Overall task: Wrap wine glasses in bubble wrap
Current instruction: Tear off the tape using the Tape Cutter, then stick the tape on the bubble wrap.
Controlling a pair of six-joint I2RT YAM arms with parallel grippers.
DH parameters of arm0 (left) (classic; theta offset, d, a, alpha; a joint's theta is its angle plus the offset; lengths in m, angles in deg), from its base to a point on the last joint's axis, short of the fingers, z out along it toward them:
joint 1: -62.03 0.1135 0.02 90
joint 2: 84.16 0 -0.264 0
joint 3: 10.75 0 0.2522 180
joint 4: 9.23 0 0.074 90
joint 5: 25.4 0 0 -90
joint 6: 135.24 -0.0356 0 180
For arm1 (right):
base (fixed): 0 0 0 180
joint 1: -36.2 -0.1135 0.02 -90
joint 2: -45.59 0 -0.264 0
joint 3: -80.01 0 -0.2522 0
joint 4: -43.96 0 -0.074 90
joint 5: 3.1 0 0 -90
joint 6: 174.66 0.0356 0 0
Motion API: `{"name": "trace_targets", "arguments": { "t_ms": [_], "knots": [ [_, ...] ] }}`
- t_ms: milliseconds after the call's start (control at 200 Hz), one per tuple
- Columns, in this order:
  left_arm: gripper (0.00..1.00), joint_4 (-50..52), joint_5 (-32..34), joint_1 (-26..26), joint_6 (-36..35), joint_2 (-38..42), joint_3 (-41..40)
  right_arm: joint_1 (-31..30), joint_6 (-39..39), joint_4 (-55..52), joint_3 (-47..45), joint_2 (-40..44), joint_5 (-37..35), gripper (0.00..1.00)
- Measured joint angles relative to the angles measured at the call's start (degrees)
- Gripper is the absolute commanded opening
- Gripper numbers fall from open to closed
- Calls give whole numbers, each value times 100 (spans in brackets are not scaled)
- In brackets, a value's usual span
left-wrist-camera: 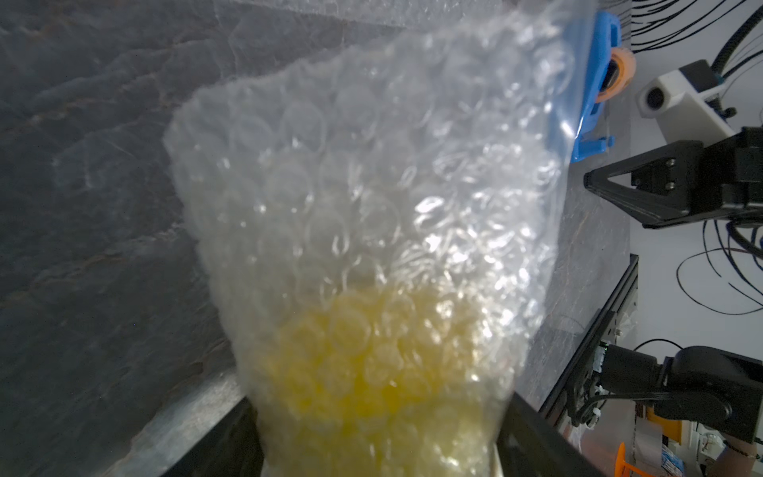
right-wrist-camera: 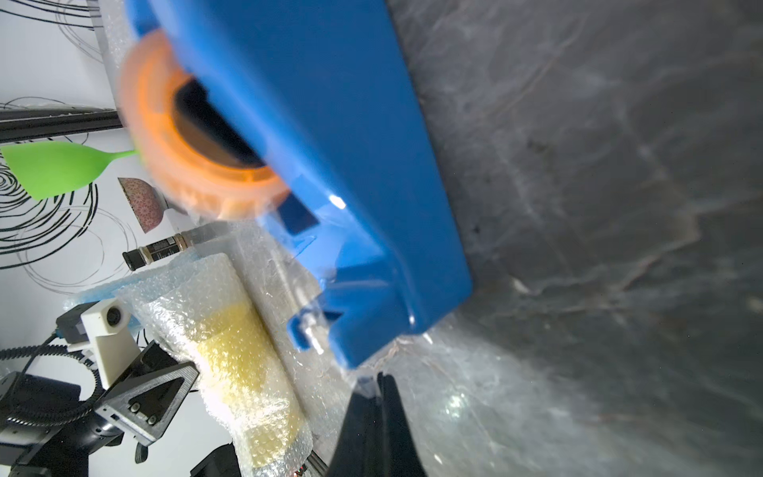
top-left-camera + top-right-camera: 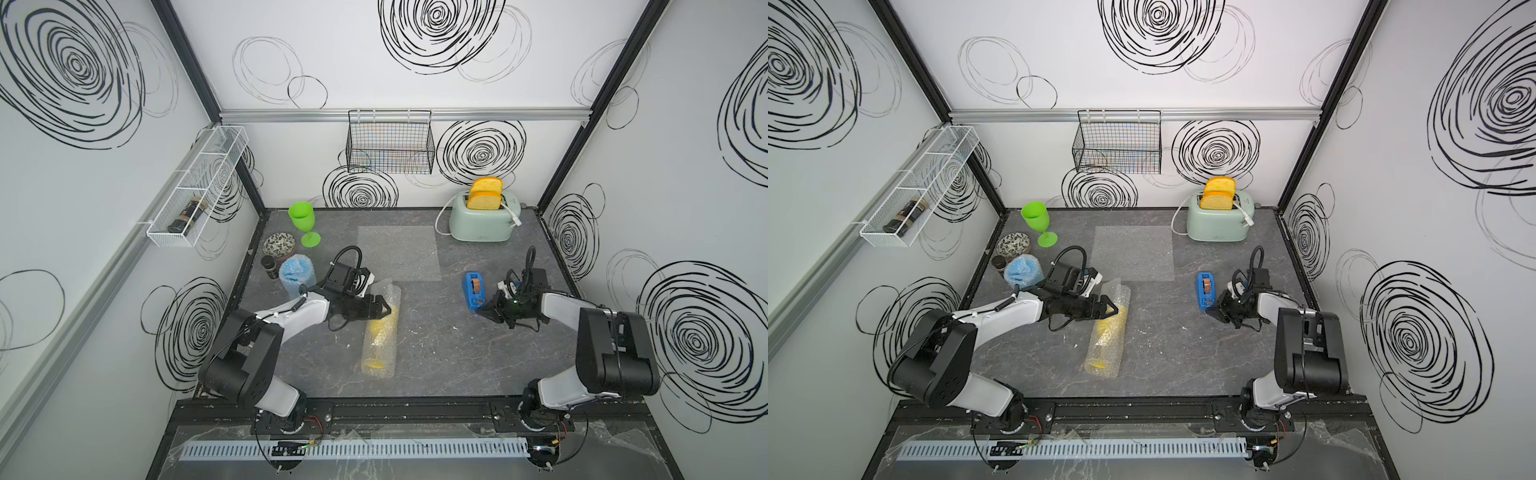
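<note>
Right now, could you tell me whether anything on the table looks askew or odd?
The yellow goblet lies on its side in a loose bubble wrap tube with both ends open, while the green goblet stands upright, unwrapped.

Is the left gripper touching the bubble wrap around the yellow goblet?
Touching. In the left wrist view the bubble wrap around the yellow goblet fills the left gripper, pressed against both fingers.

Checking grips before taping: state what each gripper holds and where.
Left gripper clamps the wrapped yellow glass at its bowl. Right gripper, shut, seems to pinch the loose end of the tape at the blue dispenser.
</note>
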Motion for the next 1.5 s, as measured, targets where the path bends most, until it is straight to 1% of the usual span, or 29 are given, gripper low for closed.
{"name": "trace_targets", "arguments": {
  "t_ms": [75, 135, 255, 410, 510, 610, 670, 740, 821, 876, 1071, 1286, 1501],
  "knots": [
    [84, 0, -2, -2, 0, 0, 2, -48, 13, 116, -76, -35, -131, 0],
    [84, 0, -2, 0, -2, 0, 2, -57, -2, 273, -101, -304, -267, 0],
    [84, 0, 0, -2, -17, 0, 2, -76, -52, 428, -153, -564, -203, 0],
    [84, 2, -2, -4, -28, -2, 2, -321, -122, 168, -153, -254, -592, 0],
    [84, 0, -2, -11, -61, -13, 7, -557, -140, -258, -179, 247, -791, 0],
    [84, 55, -4, -11, -116, -48, 63, -1130, -221, -629, -94, 787, -872, 0],
    [84, 94, -4, -22, -149, -61, 90, -1703, -330, -822, 111, 931, -898, 0],
    [84, 94, -7, -31, -170, -83, 98, -2448, -529, -968, 518, 907, -872, 0],
    [84, 138, -13, -37, -205, -111, 144, -3152, -850, -1075, 1110, 728, -839, 0],
    [84, 160, -15, -50, -236, -127, 173, -3517, -1023, -1099, 1502, 562, -824, 0],
    [84, 153, -15, -111, -315, -133, 186, -4236, -1412, -1126, 2387, -315, -544, 0],
    [84, 157, -28, -114, -350, -133, 190, -4634, -1648, -1248, 2872, -1255, -385, 0],
    [84, 157, -28, -133, -374, -133, 190, -4741, -1871, -1508, 3246, -1847, -341, 0]
  ]
}}
